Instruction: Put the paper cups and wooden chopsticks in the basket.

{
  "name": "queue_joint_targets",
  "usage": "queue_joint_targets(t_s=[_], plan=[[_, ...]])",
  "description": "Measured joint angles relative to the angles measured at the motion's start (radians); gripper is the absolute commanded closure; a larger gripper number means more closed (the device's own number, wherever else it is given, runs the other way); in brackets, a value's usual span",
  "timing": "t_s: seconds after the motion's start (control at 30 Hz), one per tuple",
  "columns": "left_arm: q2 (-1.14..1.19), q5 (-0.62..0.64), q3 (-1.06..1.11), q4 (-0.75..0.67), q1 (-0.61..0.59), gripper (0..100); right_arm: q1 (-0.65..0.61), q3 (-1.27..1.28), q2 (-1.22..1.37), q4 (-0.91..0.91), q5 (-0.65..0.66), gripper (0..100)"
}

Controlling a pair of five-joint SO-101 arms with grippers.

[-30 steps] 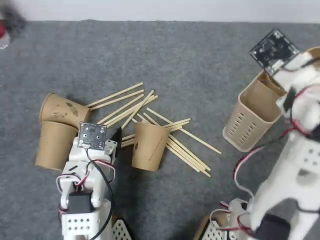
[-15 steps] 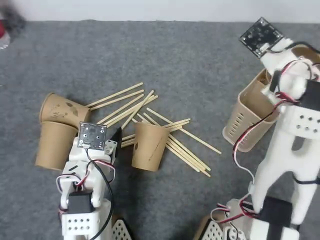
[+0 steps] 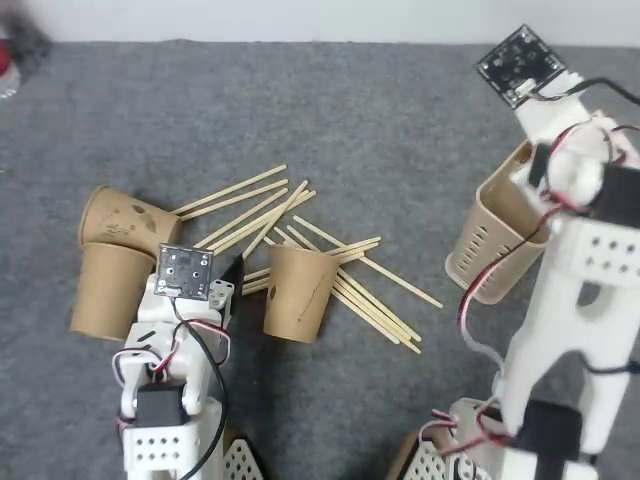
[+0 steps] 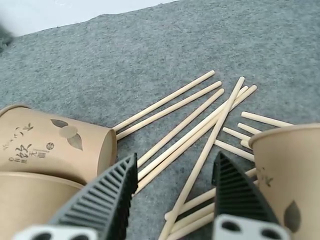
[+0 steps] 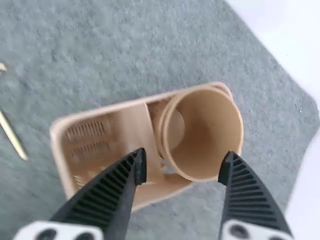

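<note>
**Status: early.** By your count two of five cups are in and none of the sticks. Most of the work is still ahead.

**Stowed**
- Cups in the basket (image 5: 200,130): two. They sit at one end of the basket (image 5: 90,135), mouths open toward the right wrist camera. One is nested inside the other.
- Sticks in the basket: none seen.

**Outstanding, on the grey mat (image 3: 350,110)**
- Paper cups: three.
  - The upper left cup (image 3: 118,220) and lower left cup (image 3: 105,290) lie on their sides, touching each other.
  - The centre cup (image 3: 300,293) rests against the stick pile. It lies on its side.
- Wooden chopsticks (image 3: 250,215): a loose fan between the left cups and the basket, the nearest ending close beside the basket. You can count at least ten, but the overlaps prevent a firm tally.

**Container**
- Basket: one, at the right side of the mat, beneath the right arm.

**Grippers**
- Left gripper (image 4: 176,160): jaws spread wide and empty. It is low over the sticks, between the left pair of cups and the centre cup.
- Right gripper (image 5: 185,155): jaws spread wide and empty. It hangs above the basket with the stowed cups framed between them.
</note>
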Motion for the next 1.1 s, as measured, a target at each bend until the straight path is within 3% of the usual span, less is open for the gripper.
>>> queue_joint_targets(t_s=[0.23, 0.37, 0.53, 0.73, 1.1], plan=[[0.000, 0.000, 0.000, 0.000, 0.000, 76, -0.459, 0.098, -0.023, 0.110, -0.118, 76.4], [0.000, 0.000, 0.000, 0.000, -0.002, 76, -0.632, 0.203, 0.094, 0.086, -0.137, 76.4], [0.000, 0.000, 0.000, -0.003, -0.018, 76, -0.736, 0.203, 0.276, 0.037, -0.140, 76.4], [0.000, 0.060, 0.000, -0.040, -0.181, 76, -0.807, 0.157, 0.404, 0.029, -0.140, 76.4], [0.000, 0.071, 0.000, -0.041, -0.189, 76, -0.819, -0.008, 0.634, 0.020, -0.127, 76.4]])
